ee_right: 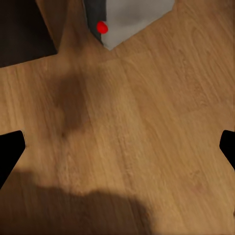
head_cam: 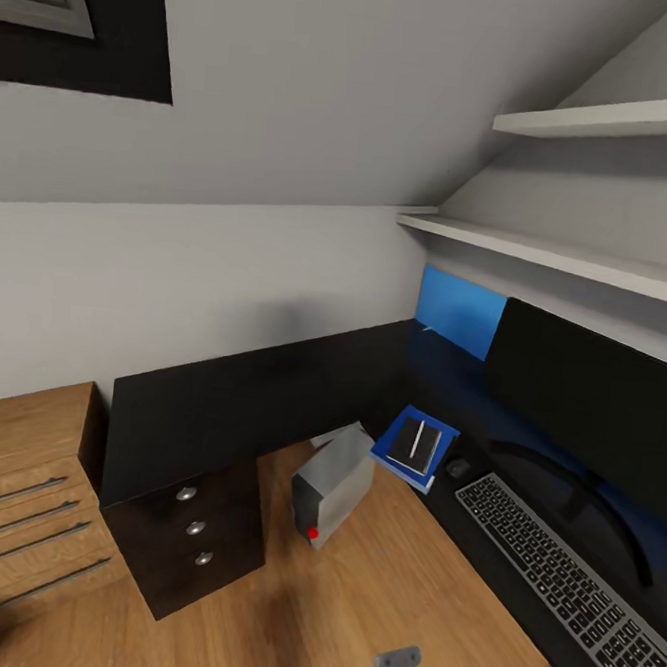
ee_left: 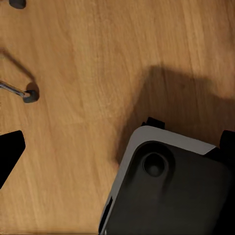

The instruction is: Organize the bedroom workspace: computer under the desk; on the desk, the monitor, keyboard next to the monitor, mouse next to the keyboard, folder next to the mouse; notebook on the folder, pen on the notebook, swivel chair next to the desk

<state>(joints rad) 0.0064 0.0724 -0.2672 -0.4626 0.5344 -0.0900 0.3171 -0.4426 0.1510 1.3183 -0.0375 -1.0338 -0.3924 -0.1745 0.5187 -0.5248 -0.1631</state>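
Observation:
The grey computer tower (head_cam: 331, 494) with a red button stands tilted on the wooden floor, at the inner corner of the black desk (head_cam: 514, 588). On the desk are the dark monitor (head_cam: 590, 394), the keyboard (head_cam: 555, 572) and the small mouse (head_cam: 457, 468). Left of the mouse lies the blue folder (head_cam: 444, 431), carrying the dark notebook (head_cam: 407, 444) and a white pen (head_cam: 418, 441). My right gripper (ee_right: 117, 147) hangs open over bare floor, with the tower's corner (ee_right: 127, 19) ahead of it. My left gripper (ee_left: 117, 147) is open above the floor and my own base (ee_left: 171, 191).
A dark drawer cabinet (head_cam: 192, 533) stands left of the tower, and a wooden dresser (head_cam: 20, 489) further left. Two wall shelves (head_cam: 551, 252) hang over the desk. A small grey caster on a metal leg (ee_left: 30, 95) rests on the floor beside my base.

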